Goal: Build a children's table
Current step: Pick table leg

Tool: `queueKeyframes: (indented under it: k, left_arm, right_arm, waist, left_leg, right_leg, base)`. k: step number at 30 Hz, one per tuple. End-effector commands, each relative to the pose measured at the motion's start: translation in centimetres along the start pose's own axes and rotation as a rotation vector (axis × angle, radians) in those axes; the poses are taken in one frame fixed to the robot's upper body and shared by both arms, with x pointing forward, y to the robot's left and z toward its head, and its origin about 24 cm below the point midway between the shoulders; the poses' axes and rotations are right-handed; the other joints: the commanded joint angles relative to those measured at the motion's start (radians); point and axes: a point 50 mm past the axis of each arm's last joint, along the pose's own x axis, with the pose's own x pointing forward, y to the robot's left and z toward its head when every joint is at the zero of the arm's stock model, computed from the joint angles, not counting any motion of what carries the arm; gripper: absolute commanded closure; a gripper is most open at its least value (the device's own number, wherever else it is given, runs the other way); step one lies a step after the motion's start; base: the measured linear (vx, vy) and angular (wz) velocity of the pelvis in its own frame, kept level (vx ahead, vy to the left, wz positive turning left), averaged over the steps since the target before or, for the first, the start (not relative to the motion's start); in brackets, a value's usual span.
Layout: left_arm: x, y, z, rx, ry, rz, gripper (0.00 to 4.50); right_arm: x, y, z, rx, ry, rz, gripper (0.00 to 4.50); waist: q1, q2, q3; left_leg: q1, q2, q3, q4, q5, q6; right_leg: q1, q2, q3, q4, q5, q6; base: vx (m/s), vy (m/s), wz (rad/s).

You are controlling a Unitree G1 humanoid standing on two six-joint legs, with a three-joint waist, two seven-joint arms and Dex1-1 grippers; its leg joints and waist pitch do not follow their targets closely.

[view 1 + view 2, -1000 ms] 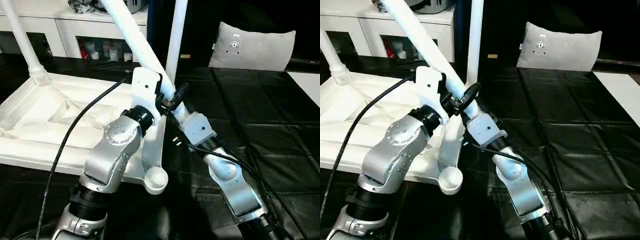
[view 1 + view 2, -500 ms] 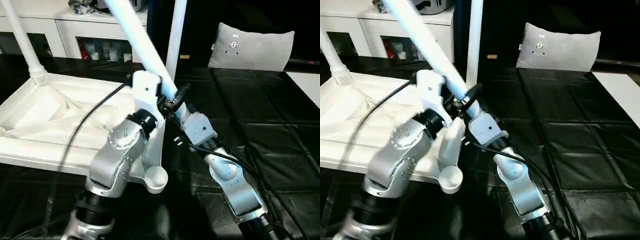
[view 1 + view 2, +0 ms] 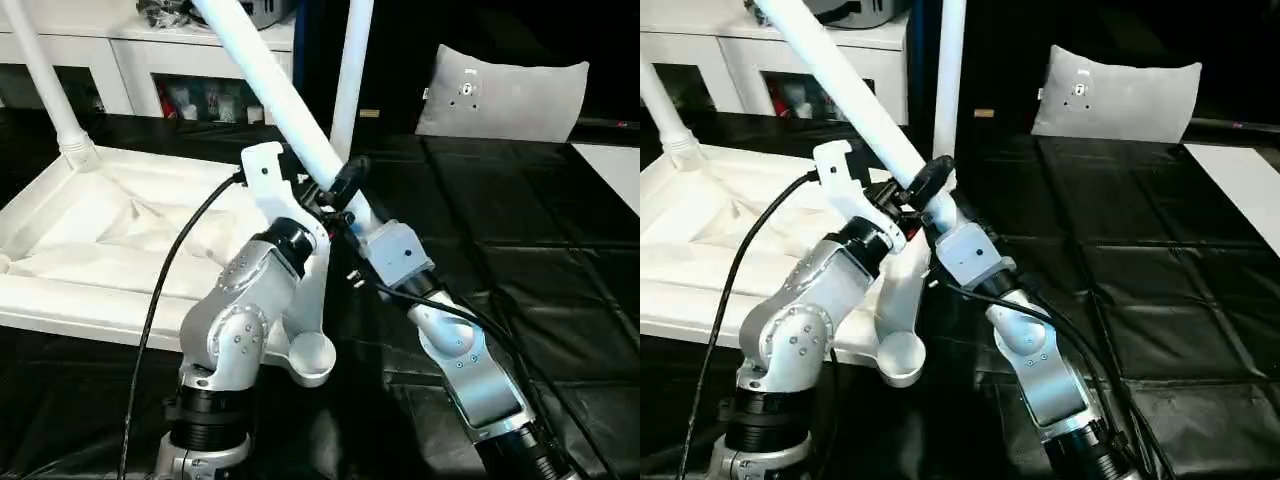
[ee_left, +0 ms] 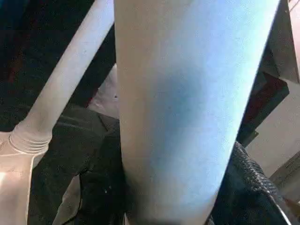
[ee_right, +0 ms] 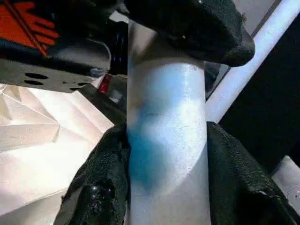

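Table leg (image 3: 262,70), a long white tapered tube, slants up in the air, clear of the near corner socket (image 3: 312,356) of the upside-down tabletop (image 3: 60,255), where two other legs already stand upright at the far corners. The right gripper (image 5: 166,154) is clamped around this leg's lower part, its black pads (image 5: 101,183) pressed on both sides. The left gripper (image 3: 902,205) sits just above it on the same tube; whether its fingers have closed I cannot tell. The leg looks light, stiff and hollow, with smooth plastic that may slip or twist under the pads. Low holds near the socket end should give the best control; its long free end will lever strongly.
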Motion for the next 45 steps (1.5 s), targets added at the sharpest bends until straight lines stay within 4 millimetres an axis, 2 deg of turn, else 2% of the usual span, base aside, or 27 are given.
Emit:
queueKeyframes:
  k: [1, 8, 10, 13, 15, 17, 20, 23, 24, 26, 28, 29, 32, 34, 35, 36, 38, 40, 42, 43, 45]
  left_arm:
    - [0.1, -0.2, 0.3, -0.036, -0.019, 0.019, 2.58]
    - [0.1, 0.0, 0.5, 0.037, -0.003, 0.035, 2.58]
    - [0.1, 0.1, 0.5, 0.035, -0.005, 0.041, 2.59]
    - [0.1, 0.3, 0.6, 0.058, -0.004, 0.054, 2.59]
    - [0.1, 0.6, 0.7, 0.099, 0.003, 0.055, 2.60]
    - [0.1, 1.0, 0.9, 0.136, 0.008, 0.060, 2.60]
    - [0.1, 1.7, 1.4, 0.196, 0.022, 0.051, 2.61]
    - [-0.1, 2.6, 2.3, 0.230, 0.040, 0.022, 2.62]
    - [-0.2, 3.2, 3.1, 0.234, 0.065, -0.008, 2.62]
    - [-0.3, 3.4, 3.3, 0.226, 0.076, -0.021, 2.62]
    - [-0.6, 3.8, 3.8, 0.231, 0.127, -0.089, 2.62]
    - [-0.7, 4.0, 4.0, 0.226, 0.150, -0.118, 2.62]
    - [-1.2, 4.2, 4.8, 0.176, 0.211, -0.215, 2.62]
    - [-1.5, 4.0, 5.5, 0.153, 0.272, -0.325, 2.62]
    - [-1.7, 3.9, 5.8, 0.149, 0.305, -0.381, 2.62]
    - [-1.8, 3.6, 6.0, 0.147, 0.326, -0.429, 2.62]
    - [-1.9, 3.4, 6.3, 0.137, 0.348, -0.485, 2.62]
    - [-2.2, 2.7, 6.9, 0.106, 0.383, -0.598, 2.62]
    - [-2.2, 2.4, 7.1, 0.108, 0.396, -0.636, 2.62]
    - [-2.3, 2.3, 7.1, 0.109, 0.408, -0.660, 2.62]
    - [-2.4, 1.6, 7.5, 0.095, 0.433, -0.745, 2.62]
  right_arm:
    - [0.2, -1.0, 0.1, 0.001, -0.003, -0.042, 2.60]
    - [0.2, -0.8, 0.1, 0.005, 0.002, -0.021, 2.60]
    - [0.2, -0.7, 0.0, 0.035, 0.002, -0.016, 1.90]
    - [0.2, -0.7, 0.1, 0.049, 0.000, -0.009, 1.84]
    - [0.2, -0.6, 0.1, 0.053, 0.001, 0.005, 1.49]
    - [0.2, -0.3, 0.1, 0.091, 0.004, 0.033, 1.45]
    - [0.0, -0.1, 0.1, 0.134, 0.001, 0.072, 1.06]
    - [-0.5, 0.1, 0.6, 0.225, -0.011, 0.159, 0.88]
    - [-0.9, -0.3, 1.1, 0.345, -0.004, 0.220, 0.64]
    - [-1.1, -0.4, 1.2, 0.404, 0.002, 0.244, 0.57]
    - [-1.5, -1.1, 1.5, 0.499, 0.031, 0.315, 0.52]
    - [-1.7, -1.4, 1.6, 0.535, 0.045, 0.351, 0.32]
    - [-2.4, -2.6, 2.1, 0.631, 0.086, 0.486, 0.15]
    - [-3.2, -3.9, 2.3, 0.733, 0.134, 0.592, 0.09]
    - [-3.4, -4.7, 2.4, 0.772, 0.148, 0.630, 0.09]
    - [-3.6, -5.2, 2.3, 0.794, 0.174, 0.649, 0.08]
    - [-3.8, -5.8, 2.2, 0.811, 0.196, 0.671, 0.08]
    - [-3.6, -7.0, 2.7, 0.845, 0.172, 0.683, 0.08]
    - [-3.5, -7.3, 3.0, 0.868, 0.154, 0.691, 0.08]
    - [-3.5, -7.5, 3.2, 0.890, 0.146, 0.701, 0.08]
    - [-3.3, -8.1, 4.1, 0.939, 0.113, 0.734, 0.08]
  waist:
    - [-0.006, 0.005, -0.059]
    - [-0.006, 0.005, -0.060]
    - [-0.005, 0.004, -0.061]
    - [-0.007, 0.008, -0.060]
    - [-0.006, 0.009, -0.061]
    - [-0.006, 0.011, -0.061]
    - [-0.006, 0.013, -0.062]
    - [-0.004, 0.016, -0.064]
    - [-0.002, 0.016, -0.062]
    - [-0.001, 0.019, -0.064]
    - [0.002, 0.019, -0.062]
    - [0.005, 0.021, -0.063]
    - [0.008, 0.021, -0.062]
    - [0.010, 0.017, -0.061]
    - [0.011, 0.018, -0.063]
    - [0.013, 0.011, -0.061]
    - [0.017, 0.015, -0.062]
    - [0.020, 0.014, -0.064]
    - [0.022, 0.014, -0.065]
    - [0.021, 0.005, -0.064]
    - [0.028, 0.009, -0.064]
  left_leg:
    - [0.006, 0.047, -0.008, -0.070, -0.124, 0.003]
    - [0.005, 0.046, -0.009, -0.069, -0.111, 0.006]
    - [0.005, 0.046, -0.009, -0.069, -0.110, 0.007]
    - [0.006, 0.047, -0.010, -0.070, -0.118, 0.008]
    - [0.008, 0.048, -0.010, -0.069, -0.116, 0.006]
    - [0.008, 0.048, -0.010, -0.070, -0.119, 0.006]
    - [0.009, 0.047, -0.012, -0.071, -0.117, 0.006]
    - [0.010, 0.049, -0.013, -0.071, -0.108, 0.016]
    - [0.010, 0.047, -0.012, -0.072, -0.099, 0.016]
    - [0.013, 0.047, -0.013, -0.071, -0.090, 0.022]
    - [0.017, 0.047, -0.013, -0.073, -0.100, 0.022]
    - [0.017, 0.050, -0.014, -0.073, -0.099, 0.018]
    - [0.016, 0.044, -0.010, -0.072, -0.105, 0.001]
    - [0.016, 0.042, -0.010, -0.072, -0.098, 0.006]
    - [0.014, 0.040, -0.011, -0.070, -0.094, 0.008]
    - [0.013, 0.043, -0.008, -0.070, -0.089, 0.009]
    - [0.012, 0.041, -0.006, -0.068, -0.076, 0.009]
    - [0.012, 0.041, -0.005, -0.068, -0.058, 0.009]
    - [0.012, 0.043, -0.005, -0.068, -0.049, 0.010]
    - [0.013, 0.044, -0.003, -0.069, -0.049, 0.012]
    - [0.012, 0.044, -0.003, -0.068, -0.035, 0.015]
  right_leg:
    - [0.044, -0.075, 0.053, -0.068, 0.036, -0.164]
    - [0.045, -0.075, 0.053, -0.066, 0.058, -0.163]
    - [0.046, -0.076, 0.053, -0.066, 0.059, -0.164]
    - [0.045, -0.076, 0.053, -0.067, 0.056, -0.168]
    - [0.044, -0.076, 0.053, -0.066, 0.060, -0.168]
    - [0.044, -0.076, 0.052, -0.066, 0.061, -0.167]
    - [0.045, -0.076, 0.052, -0.065, 0.065, -0.167]
    - [0.047, -0.077, 0.053, -0.061, 0.096, -0.174]
    - [0.047, -0.075, 0.051, -0.061, 0.107, -0.180]
    - [0.047, -0.076, 0.051, -0.058, 0.126, -0.190]
    - [0.046, -0.075, 0.050, -0.060, 0.103, -0.200]
    - [0.046, -0.079, 0.051, -0.058, 0.096, -0.203]
    - [0.047, -0.078, 0.050, -0.062, 0.054, -0.219]
    - [0.050, -0.076, 0.050, -0.063, 0.041, -0.219]
    - [0.051, -0.077, 0.050, -0.063, 0.027, -0.221]
    - [0.049, -0.081, 0.050, -0.067, 0.013, -0.224]
    - [0.048, -0.083, 0.050, -0.067, -0.003, -0.237]
    - [0.047, -0.084, 0.048, -0.065, 0.000, -0.249]
    - [0.046, -0.084, 0.048, -0.063, 0.008, -0.254]
    - [0.046, -0.084, 0.048, -0.065, 0.007, -0.256]
    - [0.048, -0.087, 0.048, -0.062, 0.007, -0.257]
  base:
    - [0.000, 0.000, 0.00]
    - [0.000, 0.000, 0.00]
    - [0.000, 0.000, 0.00]
    - [0.000, 0.000, 0.00]
    - [0.000, 0.000, 0.00]
    - [0.000, 0.000, 0.00]
    - [0.000, 0.000, 0.00]
    - [0.000, 0.000, 0.00]
    - [0.000, 0.000, 0.00]
    - [0.000, 0.000, 0.00]
    - [0.000, 0.000, 0.00]
    - [0.000, 0.000, 0.00]
    - [0.000, 0.000, 0.00]
    - [0.000, 0.000, 0.00]
    - [0.000, 0.000, 0.00]
    - [0.000, 0.000, 0.00]
    - [0.000, 0.000, 0.00]
    - [0.000, 0.000, 0.00]
    - [0.000, 0.000, 0.00]
    - [0.000, 0.000, 0.00]
    - [0.000, 0.000, 0.00]
